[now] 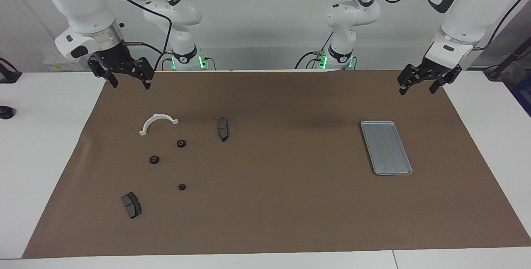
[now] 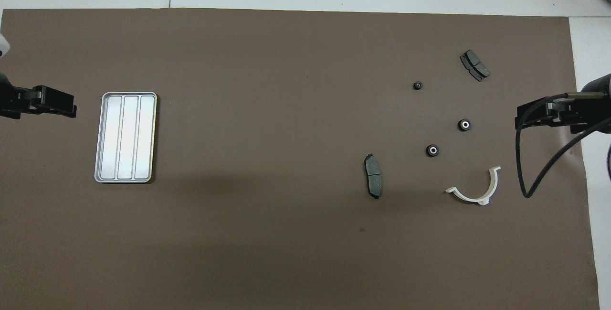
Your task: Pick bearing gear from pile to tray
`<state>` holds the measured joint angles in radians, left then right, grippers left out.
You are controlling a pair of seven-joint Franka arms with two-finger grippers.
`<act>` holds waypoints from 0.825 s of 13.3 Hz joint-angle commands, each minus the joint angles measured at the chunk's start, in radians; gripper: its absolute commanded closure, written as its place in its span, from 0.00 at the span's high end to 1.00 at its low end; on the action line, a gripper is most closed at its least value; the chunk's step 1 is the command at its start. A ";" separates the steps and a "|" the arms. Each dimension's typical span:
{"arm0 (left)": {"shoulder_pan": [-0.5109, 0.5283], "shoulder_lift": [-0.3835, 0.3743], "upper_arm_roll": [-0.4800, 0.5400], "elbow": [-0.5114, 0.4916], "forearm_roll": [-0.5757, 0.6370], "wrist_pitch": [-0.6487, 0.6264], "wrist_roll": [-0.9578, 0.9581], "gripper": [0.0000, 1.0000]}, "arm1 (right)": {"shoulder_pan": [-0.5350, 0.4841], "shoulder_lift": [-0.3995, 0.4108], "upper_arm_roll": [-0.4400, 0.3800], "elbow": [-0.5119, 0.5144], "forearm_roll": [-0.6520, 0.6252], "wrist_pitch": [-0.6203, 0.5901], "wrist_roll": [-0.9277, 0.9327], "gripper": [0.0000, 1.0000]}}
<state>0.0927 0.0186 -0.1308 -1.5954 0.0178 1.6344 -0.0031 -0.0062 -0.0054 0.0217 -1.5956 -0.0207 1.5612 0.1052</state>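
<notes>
The pile lies spread out on the brown mat toward the right arm's end. Three small black round bearing gears (image 1: 181,143) (image 1: 154,159) (image 1: 181,187) lie apart from each other, seen from above as black rings with pale centres (image 2: 432,150) (image 2: 464,124) (image 2: 417,85). The silver tray (image 1: 386,147) (image 2: 126,136) rests empty toward the left arm's end. My right gripper (image 1: 130,83) (image 2: 539,114) hangs open and empty over the mat's edge beside the pile. My left gripper (image 1: 417,90) (image 2: 47,104) hangs open and empty over the mat's edge near the tray.
A white semicircular bracket (image 1: 155,116) (image 2: 470,198) lies nearer to the robots than the gears. One dark brake pad (image 1: 223,129) (image 2: 373,176) lies toward the mat's middle, another (image 1: 131,205) (image 2: 474,65) farthest from the robots. White tabletop borders the mat.
</notes>
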 commanded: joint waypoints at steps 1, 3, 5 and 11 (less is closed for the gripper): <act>0.005 -0.031 -0.003 -0.040 0.016 0.024 0.009 1.00 | -0.012 -0.031 0.004 -0.032 0.011 -0.003 -0.010 1.00; 0.005 -0.031 -0.003 -0.040 0.016 0.024 0.009 1.00 | -0.012 -0.031 0.004 -0.032 0.011 -0.004 -0.013 1.00; 0.005 -0.031 -0.003 -0.040 0.016 0.024 0.009 1.00 | -0.018 -0.031 0.004 -0.030 0.011 -0.004 -0.016 1.00; 0.005 -0.031 -0.003 -0.040 0.016 0.024 0.009 1.00 | -0.026 -0.071 0.000 -0.139 0.011 0.104 -0.021 1.00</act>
<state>0.0927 0.0186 -0.1308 -1.5954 0.0178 1.6344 -0.0031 -0.0097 -0.0190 0.0168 -1.6318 -0.0207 1.5829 0.1052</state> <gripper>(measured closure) 0.000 0.000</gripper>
